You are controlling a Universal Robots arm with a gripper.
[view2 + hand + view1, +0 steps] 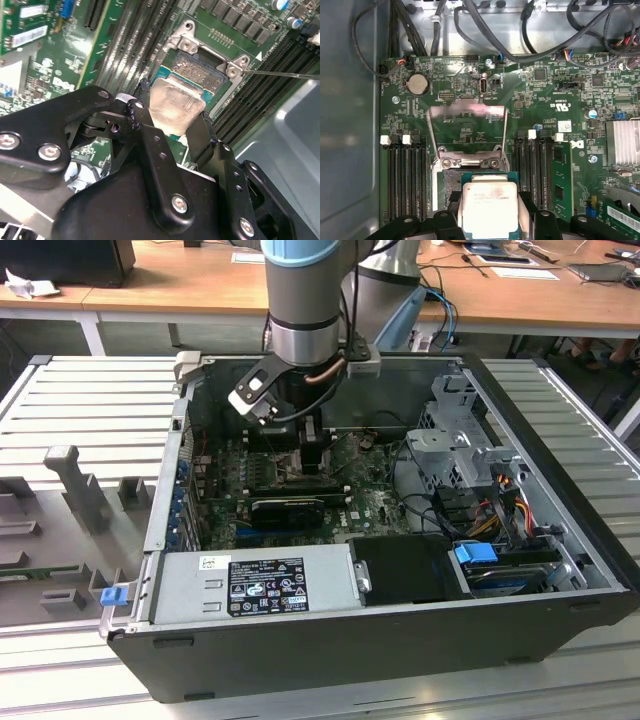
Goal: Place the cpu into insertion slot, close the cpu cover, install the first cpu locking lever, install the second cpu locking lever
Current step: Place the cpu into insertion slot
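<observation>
In both wrist views my gripper (172, 132) (490, 227) is shut on the cpu (175, 102) (487, 202), a black finger pressing each side of its pale silver face. The chip hangs low over the insertion slot (197, 67) (451, 184), covering most of it; part of the greyish contact field shows past the chip's far edge. I cannot tell whether the chip touches the contacts. The cpu cover (467, 111) stands swung open beyond the socket, with the green board visible through its cut-out. In the exterior view the gripper (308, 452) reaches down into the open computer case.
Black memory slots (407, 175) flank the socket on both sides. A thin metal lever rod (282, 75) sticks out beside the socket. Cables (485, 30) hang over the board's far edge. A power supply (255, 585) and drive cage (455, 445) crowd the case (400, 650).
</observation>
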